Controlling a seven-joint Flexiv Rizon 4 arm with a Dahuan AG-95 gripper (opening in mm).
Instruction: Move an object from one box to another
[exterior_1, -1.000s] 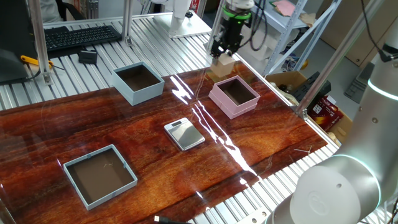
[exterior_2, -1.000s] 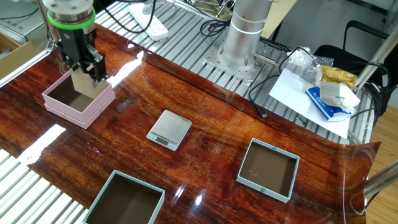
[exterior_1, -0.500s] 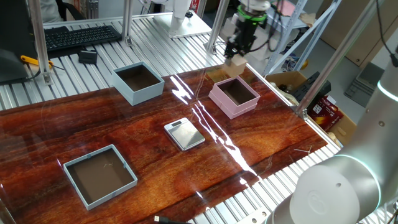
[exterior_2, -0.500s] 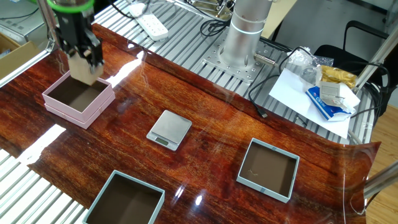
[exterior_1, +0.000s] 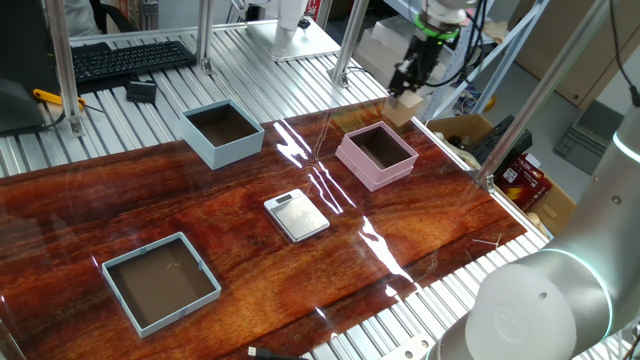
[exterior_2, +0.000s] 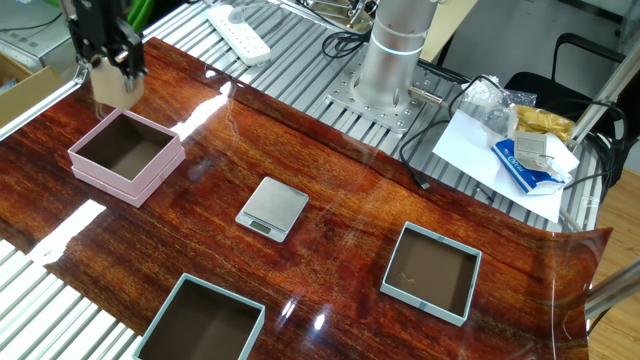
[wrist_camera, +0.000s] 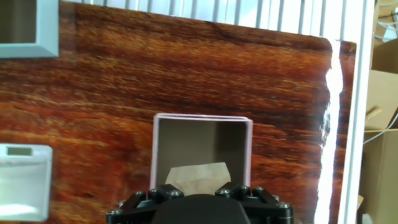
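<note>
One small tan wooden cube (exterior_1: 404, 103), one pink square box (exterior_1: 377, 154), one pale blue square box (exterior_1: 222, 133), one shallower blue-grey tray-like box (exterior_1: 160, 281): three boxes in all on the wooden table (exterior_1: 200, 220). One flat silver scale (exterior_1: 296, 215). One two-finger gripper (exterior_1: 413, 78) on the single arm. Off the table top: one black keyboard (exterior_1: 130, 55), one white power strip (exterior_2: 238, 32), one sheet of white paper (exterior_2: 490, 145), one open cardboard carton (exterior_1: 470, 133).
</note>
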